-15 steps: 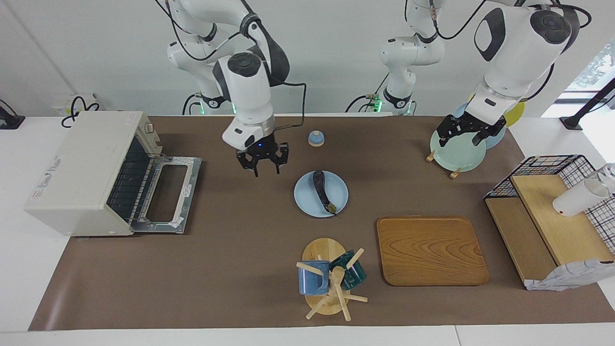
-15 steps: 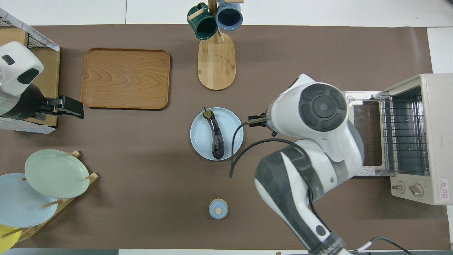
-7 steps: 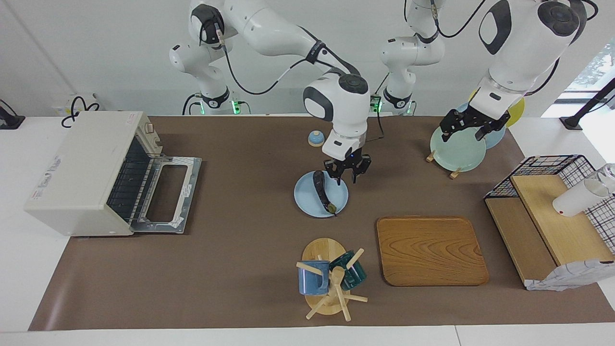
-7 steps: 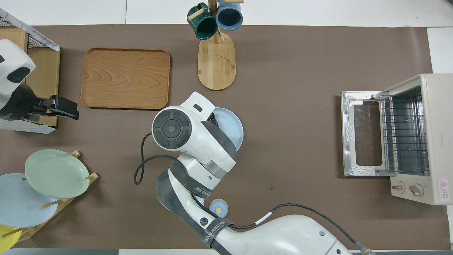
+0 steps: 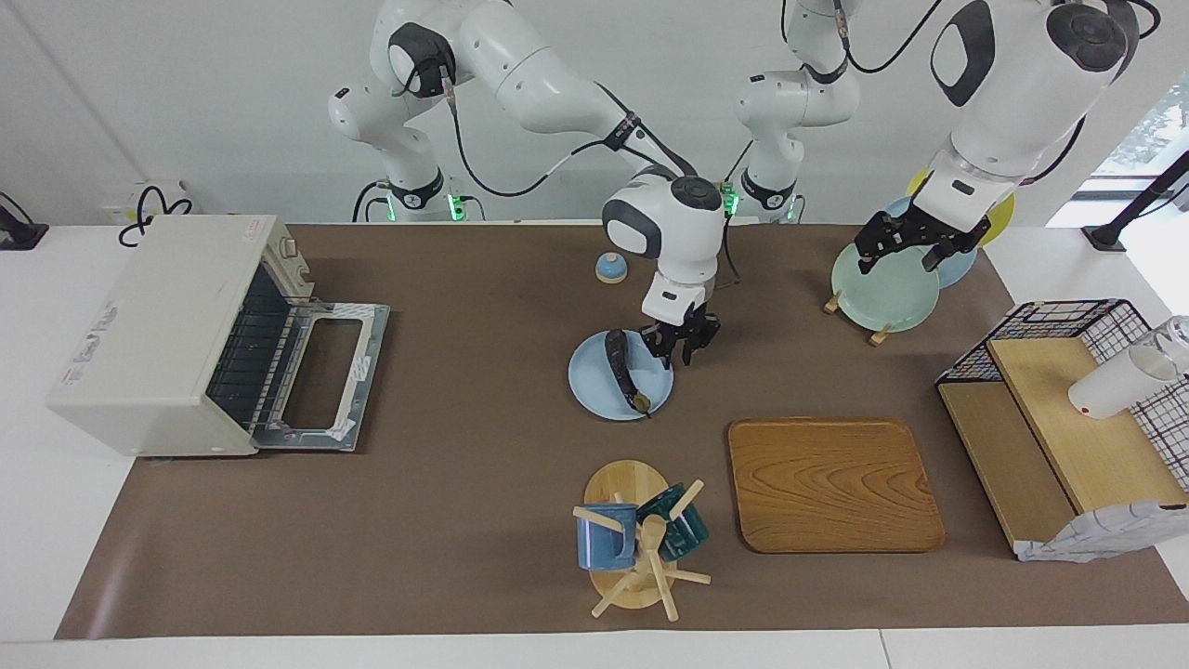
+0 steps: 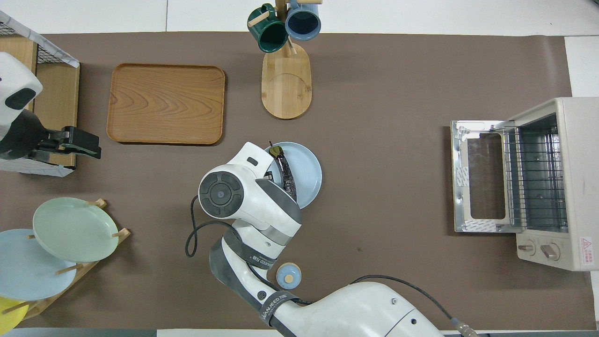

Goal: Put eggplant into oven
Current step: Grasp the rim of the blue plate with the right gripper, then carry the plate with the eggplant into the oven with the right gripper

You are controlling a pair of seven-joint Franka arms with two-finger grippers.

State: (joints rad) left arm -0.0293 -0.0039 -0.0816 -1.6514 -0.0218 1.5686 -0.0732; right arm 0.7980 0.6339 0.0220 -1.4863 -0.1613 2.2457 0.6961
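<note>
The eggplant [image 5: 624,367] lies on a light blue plate [image 5: 594,390] near the middle of the brown table mat [image 5: 464,520]. Its green stem tip points away from the robots. I take this plate as my landmark.

The right gripper [image 5: 683,342] is low at the edge of the plate, on the side toward the left arm's end of the table, just beside the eggplant but not on it. Its fingers point down and they are partly spread; I cannot tell if they are wide apart or drawn in. Nothing is between them. In the overhead view the wrist of this arm covers part of the plate.

The left gripper [image 5: 908,243] waits well apart from the plate, near a green plate [image 5: 878,297] that stands in a wooden plate rack at the left arm's end of the table. Its fingers are spread wide and they carry nothing.

The oven [image 5: 176,334] stands well apart from the plate, toward the right arm's end of the table. Its door [image 5: 325,376] is folded down flat and the wire rack [image 6: 536,180] inside is bare.

A small blue lid with a knob [image 5: 610,268] sits nearer to the robots than the plate. A mug tree with two mugs [image 5: 636,539] stands farther from the robots than the plate, and a wooden tray [image 5: 831,483] is beside it.
</note>
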